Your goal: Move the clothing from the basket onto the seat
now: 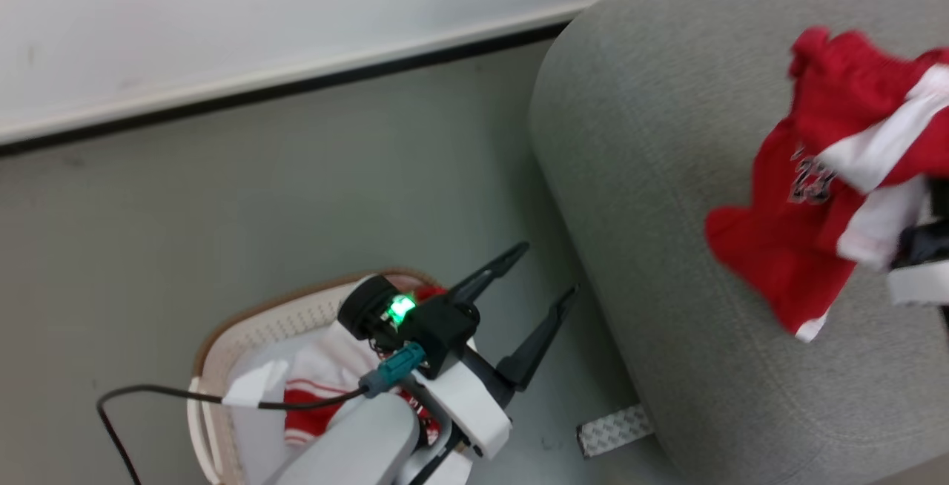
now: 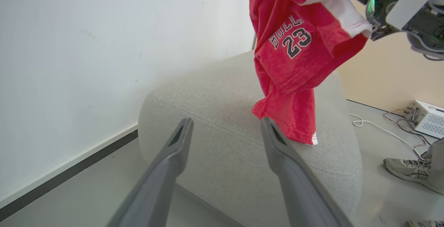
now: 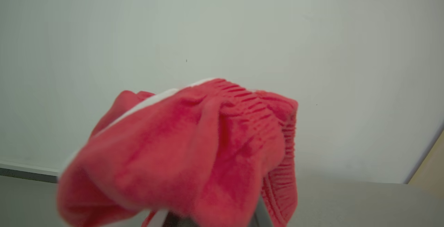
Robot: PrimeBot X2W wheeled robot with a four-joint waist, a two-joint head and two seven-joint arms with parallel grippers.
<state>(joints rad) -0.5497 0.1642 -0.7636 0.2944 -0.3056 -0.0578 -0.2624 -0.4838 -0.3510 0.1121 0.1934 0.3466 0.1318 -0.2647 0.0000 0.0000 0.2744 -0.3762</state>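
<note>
Basket (image 1: 245,325): stands on the grey floor (image 1: 296,196), nearest the robot, under the left arm. It contains red-and-white clothing (image 1: 326,381) over a pale lining.

Left gripper (image 1: 547,270): fingers spread wide, holding nothing, above the basket's far rim and pointing toward the seat (image 1: 667,173).

Floor: smooth and grey. A patterned tape strip (image 1: 612,429) lies at the foot of the seat.

Seat: grey woven fabric with rounded edges, just beyond the basket and close to the wall (image 1: 222,10).

Right gripper (image 2: 376,32): fingers pressed together on a white panel of a red garment (image 2: 295,64), held up over the seat. The garment hangs crumpled, with "BULLS 23" lettering showing in the left wrist view. Its lower hem reaches the seat top; contact cannot be confirmed.

Room: the wall is white, with a pale skirting and a dark strip at the floor line. Past the seat there is a beige wall (image 2: 392,74), a white box (image 2: 430,117) with cables on the floor, and a person's shoe (image 2: 406,169)
</note>
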